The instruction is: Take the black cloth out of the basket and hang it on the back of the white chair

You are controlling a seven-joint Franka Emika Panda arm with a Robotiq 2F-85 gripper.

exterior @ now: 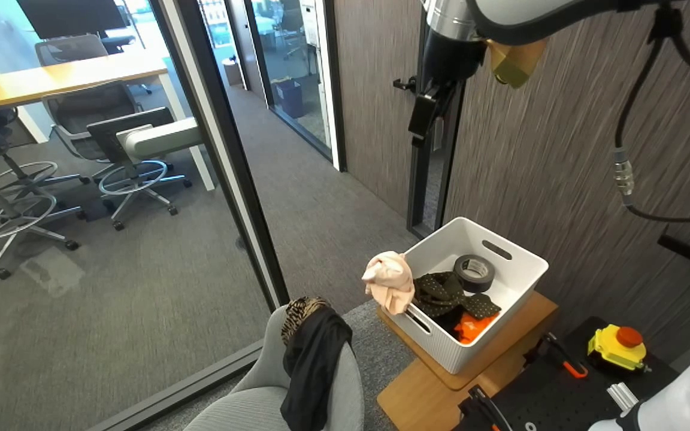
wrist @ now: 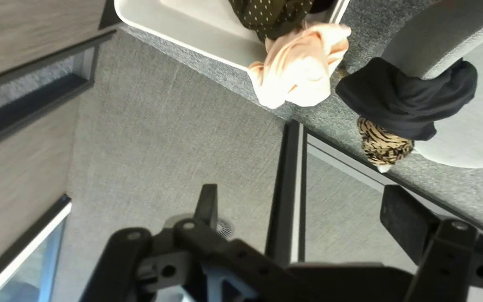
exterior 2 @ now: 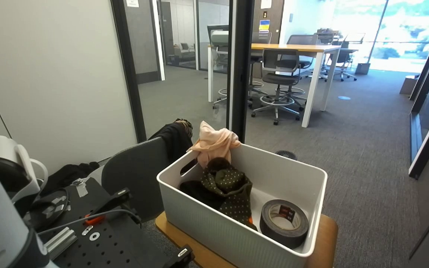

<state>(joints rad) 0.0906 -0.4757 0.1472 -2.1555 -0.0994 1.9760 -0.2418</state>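
Observation:
The black cloth [exterior: 315, 362] hangs limp over the back of the white chair [exterior: 346, 389], beside a leopard-print cloth [exterior: 303, 312]. The wrist view also shows the black cloth [wrist: 405, 98] draped over the chair back. The white basket [exterior: 426, 344] stands on a wooden stand. It holds a brown speckled cloth [exterior 2: 227, 186], dark fabric [exterior 2: 199, 193] partly under it, an orange item [exterior: 474, 326] and a tape roll [exterior 2: 284, 223]. A peach-beige cloth [exterior: 390, 281] lies over its rim. My gripper [wrist: 302, 205] is open and empty, high above and away from basket and chair; it also shows in an exterior view [exterior: 423, 120].
A glass partition with a dark frame post [exterior: 243, 191] stands behind the chair. A wooden wall and door [exterior: 375, 102] stand beyond the basket. A black perforated mounting plate [exterior: 536, 389] with a yellow-and-red stop button [exterior: 617, 347] is near the robot base.

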